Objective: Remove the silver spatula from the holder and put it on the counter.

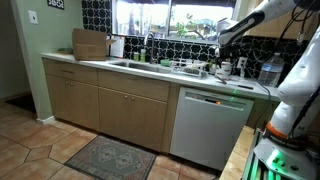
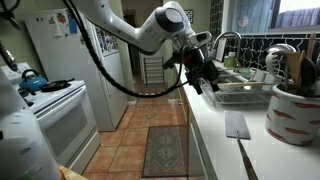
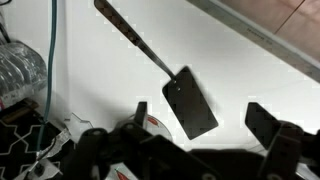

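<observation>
The silver spatula (image 3: 190, 103) lies flat on the pale counter (image 3: 250, 70), blade towards me and handle running away to the upper left. In an exterior view it lies on the counter (image 2: 213, 135) beside the holder (image 2: 293, 112), a white crock with red marks that holds other utensils; its blade (image 2: 237, 125) points toward the sink. My gripper (image 3: 200, 120) is open and empty, its fingers apart above the blade. It hangs over the counter's edge near the sink in an exterior view (image 2: 200, 75), and over the counter's right end in another (image 1: 222, 62).
A sink with a dish rack (image 2: 245, 92) sits beyond the spatula. A clear plastic bottle (image 3: 20, 70) and a green cable (image 3: 50, 50) are at the left in the wrist view. A cardboard box (image 1: 90, 44) stands at the counter's other end. A stove (image 2: 55, 105) faces the counter.
</observation>
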